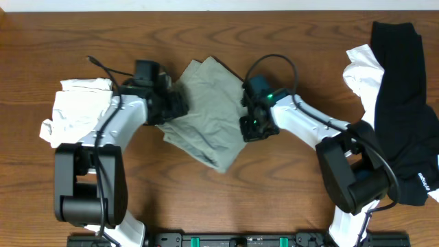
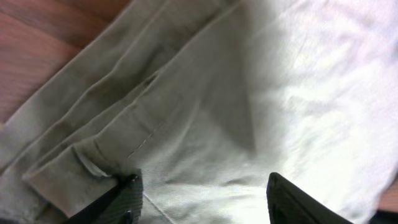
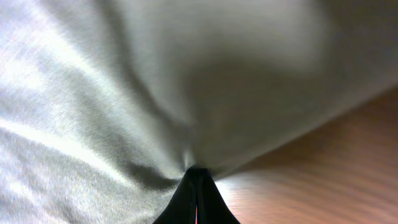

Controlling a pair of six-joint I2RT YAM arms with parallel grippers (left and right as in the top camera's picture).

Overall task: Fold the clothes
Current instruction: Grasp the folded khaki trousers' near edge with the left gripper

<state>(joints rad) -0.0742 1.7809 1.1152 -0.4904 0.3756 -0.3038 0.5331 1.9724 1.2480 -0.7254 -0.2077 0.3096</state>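
Of the clothes, the khaki-grey shorts lie folded into a rough rectangle at the table's middle. My left gripper sits at their left edge. In the left wrist view its fingers stand wide apart over the layered cloth, gripping nothing; the gripper is open. My right gripper is at the shorts' right edge. In the right wrist view that gripper is shut, and the cloth puckers into its tips.
A crumpled white garment lies at the left under the left arm. Another white garment and a long black one lie at the right edge. The table is brown wood.
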